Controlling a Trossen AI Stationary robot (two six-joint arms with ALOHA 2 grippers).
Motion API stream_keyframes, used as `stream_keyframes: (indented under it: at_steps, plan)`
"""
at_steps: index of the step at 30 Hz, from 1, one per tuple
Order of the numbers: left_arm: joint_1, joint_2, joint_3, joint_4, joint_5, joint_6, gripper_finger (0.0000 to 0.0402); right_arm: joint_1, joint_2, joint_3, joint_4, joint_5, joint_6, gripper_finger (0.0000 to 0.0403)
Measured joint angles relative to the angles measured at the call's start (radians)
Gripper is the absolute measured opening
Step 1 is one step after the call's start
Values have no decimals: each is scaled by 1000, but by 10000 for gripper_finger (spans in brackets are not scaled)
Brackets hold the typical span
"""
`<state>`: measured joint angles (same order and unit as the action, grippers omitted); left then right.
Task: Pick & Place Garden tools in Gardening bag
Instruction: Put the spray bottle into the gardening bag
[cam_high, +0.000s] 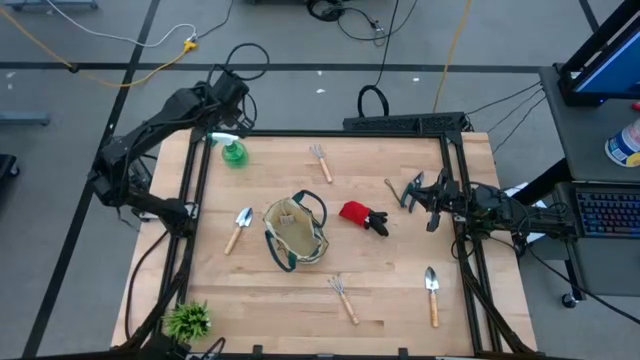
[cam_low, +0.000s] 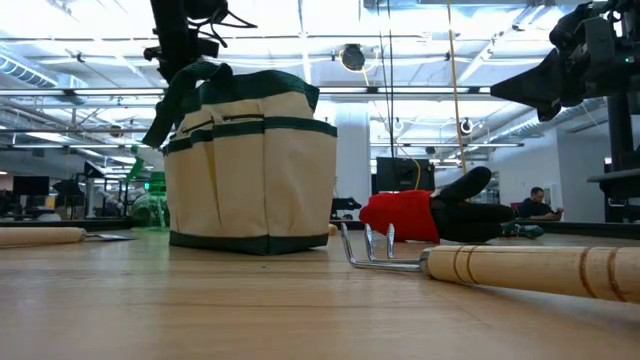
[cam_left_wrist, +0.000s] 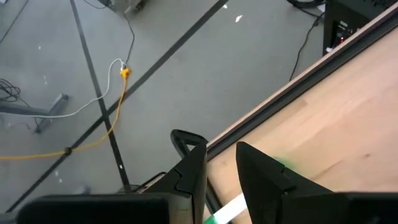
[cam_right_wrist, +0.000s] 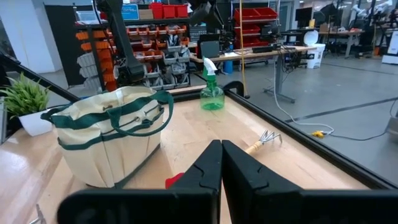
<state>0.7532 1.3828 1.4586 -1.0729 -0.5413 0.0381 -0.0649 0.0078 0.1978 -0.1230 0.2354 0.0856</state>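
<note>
The green spray bottle (cam_high: 234, 152) (cam_right_wrist: 211, 93) stands upright on the table's far left corner. My left gripper (cam_high: 222, 133) (cam_left_wrist: 214, 146) hangs slanting down over its white spray head (cam_left_wrist: 227, 208), fingers a narrow gap apart; I see no touch. The beige gardening bag (cam_high: 295, 232) (cam_right_wrist: 106, 140) stands mid-table. Red-and-black gloves (cam_high: 358, 214) lie to its right. Two trowels (cam_high: 238, 230) (cam_high: 431, 295) and two rakes (cam_high: 320, 160) (cam_high: 343, 297) lie flat around it. My right gripper (cam_high: 418, 190) (cam_right_wrist: 221, 155) waits shut at the right edge, holding nothing.
A small spiky green plant (cam_high: 188, 320) stands at the near left corner. A dark frame rail (cam_high: 330, 133) runs along the table's far edge and down both sides. Bare wood lies between the bottle and the bag.
</note>
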Motion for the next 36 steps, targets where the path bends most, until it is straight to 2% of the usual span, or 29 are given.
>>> stream_keyframes:
  at_steps: [3,9,15,18,28,32,36]
  plan:
    - [-3,0,0,0,1,1,93,0,0,0,0,0,0,2]
    - [16,0,0,-2,93,-59,93,0,0,0,0,0,0,2]
    - [33,0,0,-11,124,-73,99,0,0,0,0,0,5,2]
    - [35,0,0,-34,125,-73,124,0,0,0,0,0,10,2]
    - [35,0,0,-39,124,-6,244,0,0,0,0,0,11,2]
    - [31,1,0,-36,123,17,267,0,0,0,0,0,11,2]
    - [30,1,0,-35,123,73,275,0,0,0,0,0,11,2]
